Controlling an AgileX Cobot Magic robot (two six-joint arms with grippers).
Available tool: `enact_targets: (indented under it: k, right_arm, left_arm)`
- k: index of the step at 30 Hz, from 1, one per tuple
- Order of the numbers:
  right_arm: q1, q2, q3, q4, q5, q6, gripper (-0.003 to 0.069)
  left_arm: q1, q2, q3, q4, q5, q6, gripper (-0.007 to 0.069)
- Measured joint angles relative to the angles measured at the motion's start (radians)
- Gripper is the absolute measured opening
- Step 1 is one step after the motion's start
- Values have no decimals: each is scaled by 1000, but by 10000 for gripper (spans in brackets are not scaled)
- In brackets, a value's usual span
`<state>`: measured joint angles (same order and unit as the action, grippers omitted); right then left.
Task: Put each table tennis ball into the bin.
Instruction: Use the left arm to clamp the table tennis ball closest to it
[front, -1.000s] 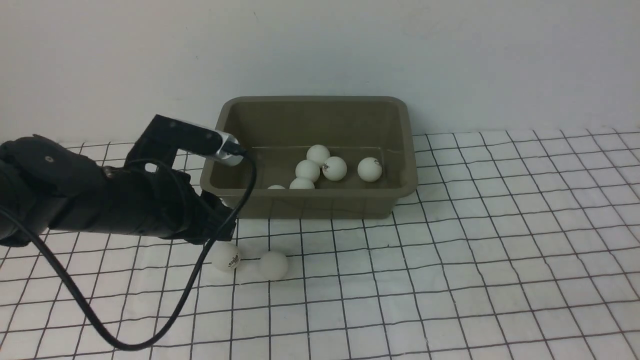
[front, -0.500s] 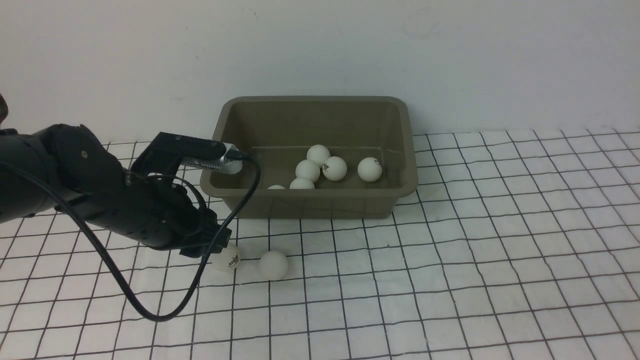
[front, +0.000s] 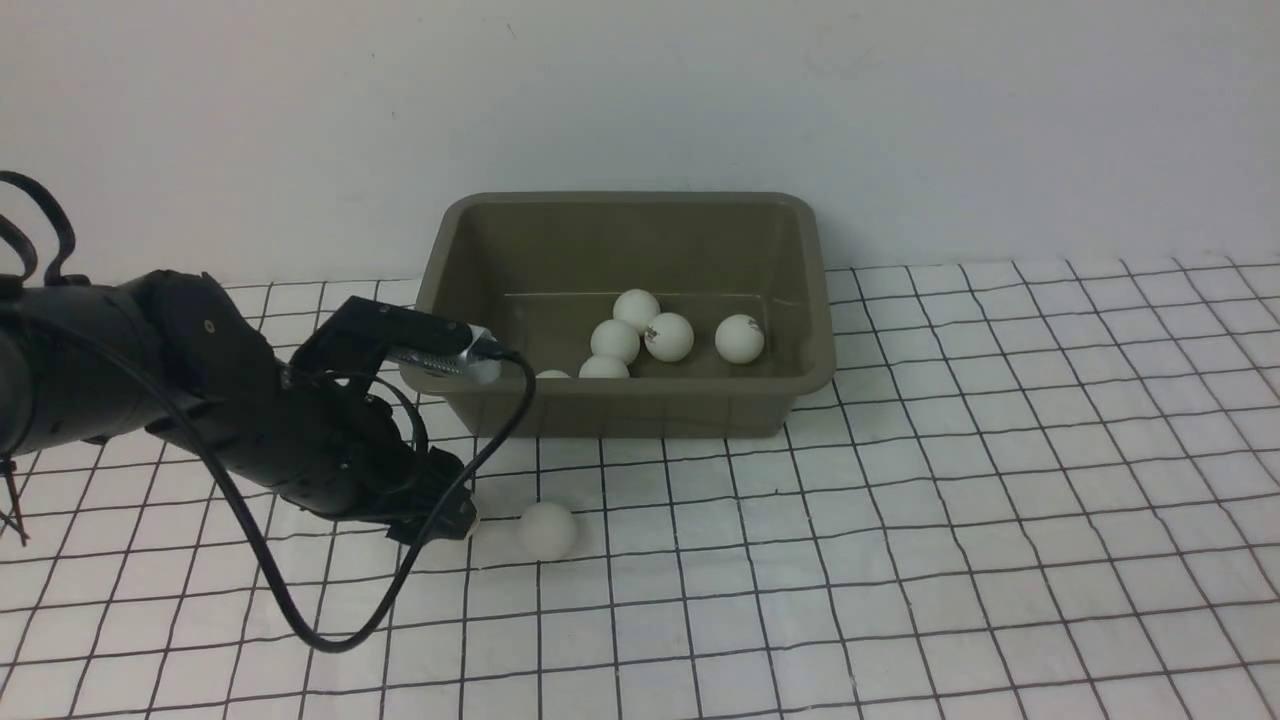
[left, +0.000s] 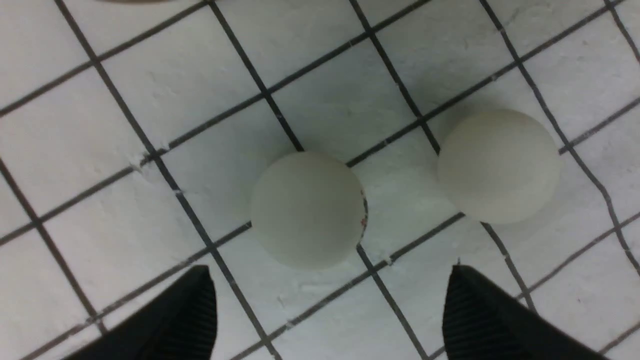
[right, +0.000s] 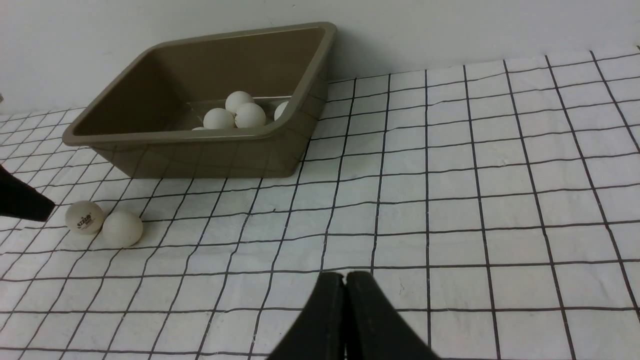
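My left gripper (left: 330, 285) hangs spread wide, low over the checked cloth (front: 900, 500), holding nothing. The logo-marked table tennis ball (left: 307, 210) sits just ahead of the gap between my fingertips (left: 195, 310), with the plain ball (left: 500, 165) near it, off to one side. The bin (front: 620, 400), with more balls (front: 640, 335) inside, stands farther out to my gripper's right. My right gripper (right: 345, 300) is clenched empty, well apart from both loose balls.

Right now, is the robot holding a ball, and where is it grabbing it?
Nothing is held. The left gripper hangs with jaws open by a table tennis ball on the cloth, not touching it. The right gripper is shut and empty.
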<state>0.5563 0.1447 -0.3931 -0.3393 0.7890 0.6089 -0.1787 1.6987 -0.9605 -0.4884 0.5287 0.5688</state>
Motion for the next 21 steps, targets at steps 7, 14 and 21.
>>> enact_targets:
  k: [7,14,21]
  right_arm:
    - [0,0,0,0,-8,0,-18]
    - [0,0,0,0,-13,0,-18]
    - [0,0,0,6,-30,0,-18]
  left_arm:
    - [0,9,0,-10,-46,6,545]
    - [0,30,0,-35,-75,42,545]
    - [-1,95,-64,-100,-66,89,545]
